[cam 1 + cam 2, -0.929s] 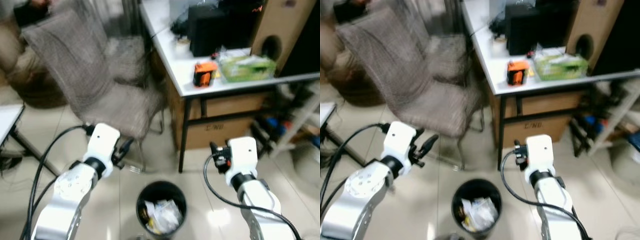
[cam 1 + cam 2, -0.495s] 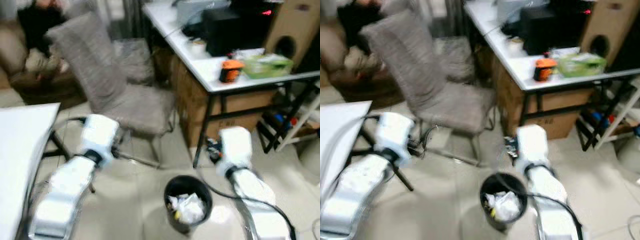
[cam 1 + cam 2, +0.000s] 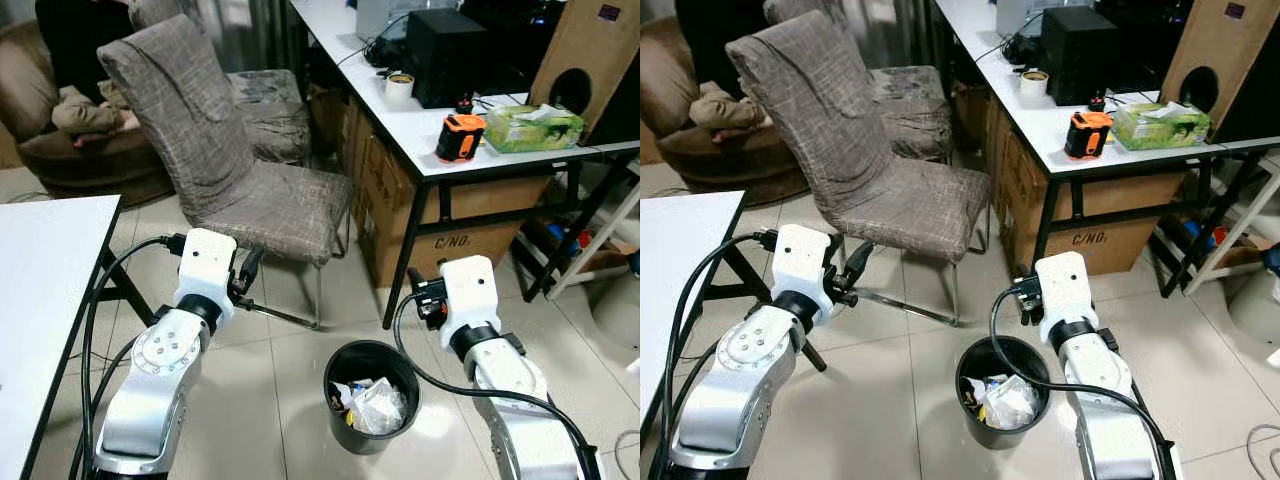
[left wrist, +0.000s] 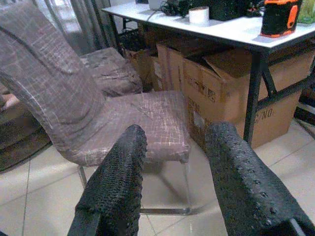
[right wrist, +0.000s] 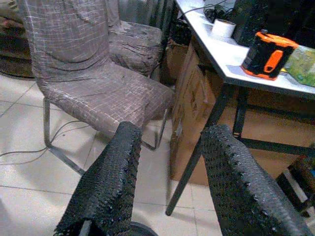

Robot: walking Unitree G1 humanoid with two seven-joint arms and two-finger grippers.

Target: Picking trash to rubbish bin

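— Any writing to read here?
— "C/NO." in black print on the cardboard box (image 3: 470, 240) under the white desk (image 3: 440, 135), right of centre. Nothing else is legible.

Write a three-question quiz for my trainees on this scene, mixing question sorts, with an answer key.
1. True or false: the rubbish bin already holds trash.
2. What orange object sits on the desk? A) tape measure B) mug C) ball
3. Fill in: the left gripper and right gripper are both ____.

Key: 1 true. 2 A, the tape measure. 3 open, holding nothing.
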